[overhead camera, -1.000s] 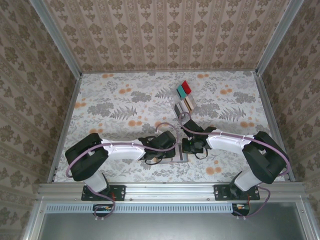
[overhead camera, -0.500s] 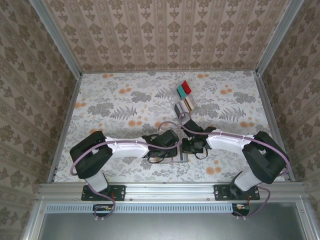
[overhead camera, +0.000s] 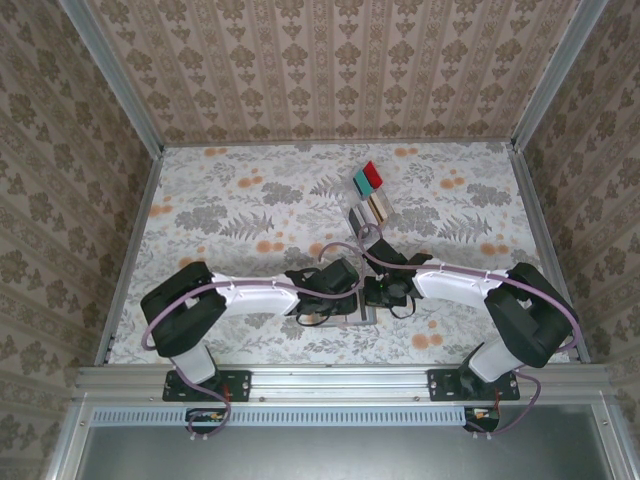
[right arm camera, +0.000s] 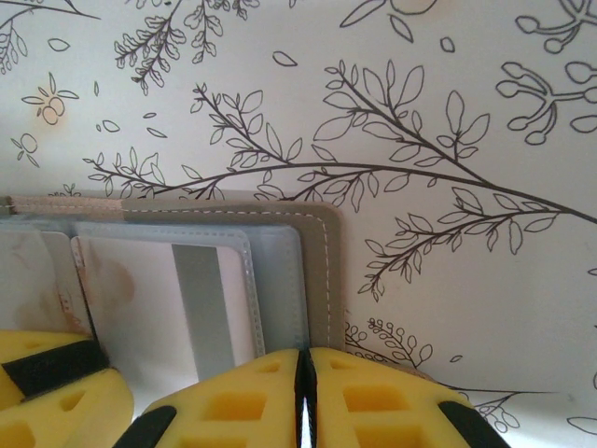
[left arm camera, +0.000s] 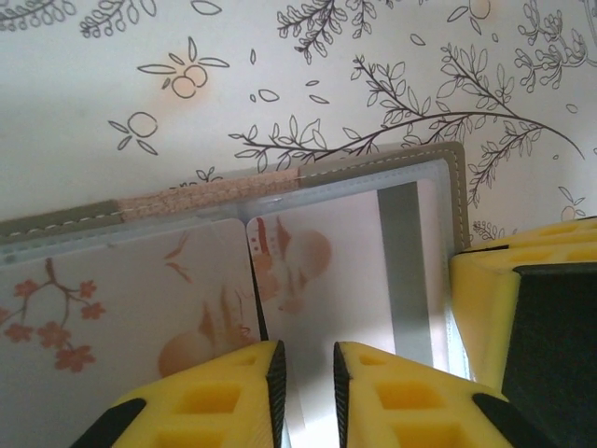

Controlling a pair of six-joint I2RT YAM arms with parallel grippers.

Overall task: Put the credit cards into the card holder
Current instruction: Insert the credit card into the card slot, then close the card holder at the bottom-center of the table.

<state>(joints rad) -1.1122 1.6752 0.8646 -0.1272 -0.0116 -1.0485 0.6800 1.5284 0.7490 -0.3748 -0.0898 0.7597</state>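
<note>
Left gripper [left arm camera: 308, 362] hangs over the near part of the card holder [left arm camera: 456, 191]. Its two yellow fingers [left arm camera: 215, 392] are a little bit apart, with a thin gap between them. I cannot tell if anything is in that gap. The right gripper [right arm camera: 300, 364] is at the right side of the card holder. Its two yellow fingers [right arm camera: 373, 392] are close together, with just a thin dark line between them. I cannot tell if they pinch anything.

The table [overhead camera: 220, 210] is the biggest thing. It is white with grey leaves and orange flowers. The card holder lies flat on it, under both grippers. Seen from above, the two arms bend in toward the card holder, one from each side.

The card holder is open. It has a grey-brown rim with light stitching and clear pockets inside. In its right pocket sits a white card with a grey stripe [left arm camera: 399, 271]. In a pocket on its left side sits a card with pink flowers [left arm camera: 112, 299].

Well behind the card holder stands a clear rack [overhead camera: 371, 208]. Farther still from the card holder are a red card [overhead camera: 373, 174] and a teal card [overhead camera: 360, 182], side by side and touching
</note>
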